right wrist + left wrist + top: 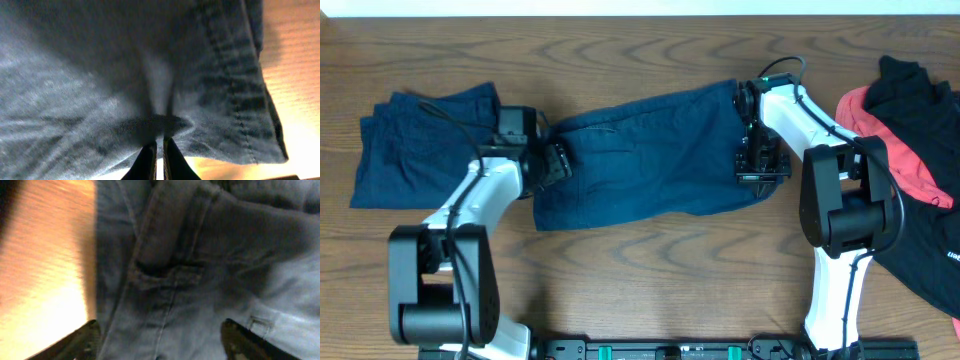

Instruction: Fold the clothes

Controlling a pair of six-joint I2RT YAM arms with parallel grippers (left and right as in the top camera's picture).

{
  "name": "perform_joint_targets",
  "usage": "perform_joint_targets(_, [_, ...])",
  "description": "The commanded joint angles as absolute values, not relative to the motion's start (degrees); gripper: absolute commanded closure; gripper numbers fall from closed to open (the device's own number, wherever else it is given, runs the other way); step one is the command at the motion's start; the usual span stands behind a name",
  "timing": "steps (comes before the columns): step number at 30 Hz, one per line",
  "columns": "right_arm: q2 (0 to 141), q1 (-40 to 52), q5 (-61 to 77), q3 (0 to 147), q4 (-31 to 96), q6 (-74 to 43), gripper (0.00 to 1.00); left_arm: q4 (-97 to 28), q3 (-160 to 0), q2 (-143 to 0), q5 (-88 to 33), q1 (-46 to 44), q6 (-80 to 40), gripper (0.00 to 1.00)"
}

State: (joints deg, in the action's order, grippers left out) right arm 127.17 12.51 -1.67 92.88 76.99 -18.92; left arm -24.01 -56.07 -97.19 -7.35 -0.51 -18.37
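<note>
Cut off by right frame edge: heap of black and coral-red garments [910, 140]. Smeared: left strip of left wrist view. Mid-frame on brown wooden counter [650, 270]: dark navy blue cotton shorts [640, 150]. At left end, left hand [557, 162] spread wide, empty; at right end, right hand [761, 165] angled down, pinched tight on cloth.

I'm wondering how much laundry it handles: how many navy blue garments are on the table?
2. One navy garment lies at far left; the navy shorts lie mid-table. Others may hide under the black and coral-red pile at right.
</note>
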Motion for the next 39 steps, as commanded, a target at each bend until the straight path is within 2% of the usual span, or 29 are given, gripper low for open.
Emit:
perform_joint_targets(1, [123.33,12.71,-1.52,92.64,75.42,-19.92,0.94,-25.87,-58.46,-93.06,-7.92,1.37,-15.79,0.15])
perform_joint_targets(3, [120.81,12.71,-1.52,92.64,73.95,-19.9,0.93,-26.65,-58.39,-92.92,-8.19,2.37,-15.68,0.09])
perform_joint_targets(6, [117.05,12.71,-1.5,92.64,71.44,-19.88,0.89,-27.16,-58.0,-94.3,-11.64,3.22,-15.66,0.07])
perform_joint_targets(8, [114.93,12.71,-1.5,92.64,70.28,-19.88,0.82,-27.09,-57.56,-96.27,-13.61,3.2,-15.66,0.07])
perform_joint_targets(14, [113.75,12.71,-1.48,92.64,70.63,-19.68,0.81,-27.2,-56.86,-102.5,-20.01,3.2,-15.66,0.07])
perform_joint_targets(19, [113.78,12.71,-1.48,92.62,71.09,-19.68,0.82,-28.71,-56.84,-105.06,-20.64,3.18,-17.15,0.14])
perform_joint_targets(21, [113.78,12.73,-1.48,92.62,71.09,-19.68,0.82,-29.28,-56.84,-105.08,-22.2,3.14,-17.19,0.25])
perform_joint_targets(23, [113.78,12.73,-1.45,92.62,70.96,-19.68,0.82,-29.3,-56.86,-105.08,-25.34,3.14,-17.19,0.48])
perform_joint_targets(27, [113.78,12.73,-1.43,92.62,70.65,-19.66,0.82,-29.41,-56.86,-104.71,-28.32,3.16,-17.15,0.79])
perform_joint_targets(28, [113.78,12.73,-1.39,92.62,70.43,-19.4,0.82,-29.56,-56.88,-104.29,-28.29,3.18,-16.8,0.9])
perform_joint_targets(29, [113.78,12.78,-0.69,92.62,70.13,-18.17,0.82,-30.0,-56.99,-103.79,-28.29,3.18,-16.45,0.94])
perform_joint_targets(35, [113.78,13.26,13.82,92.64,65.1,-1.74,0.85,-39.9,-60.97,-97.01,-28.27,2.83,-13.89,0.94])
perform_joint_targets(39, [113.78,14.76,21.74,92.62,60.18,2.81,0.95,-46.44,-63.53,-90.87,-28.32,2.04,-13.52,0.94])
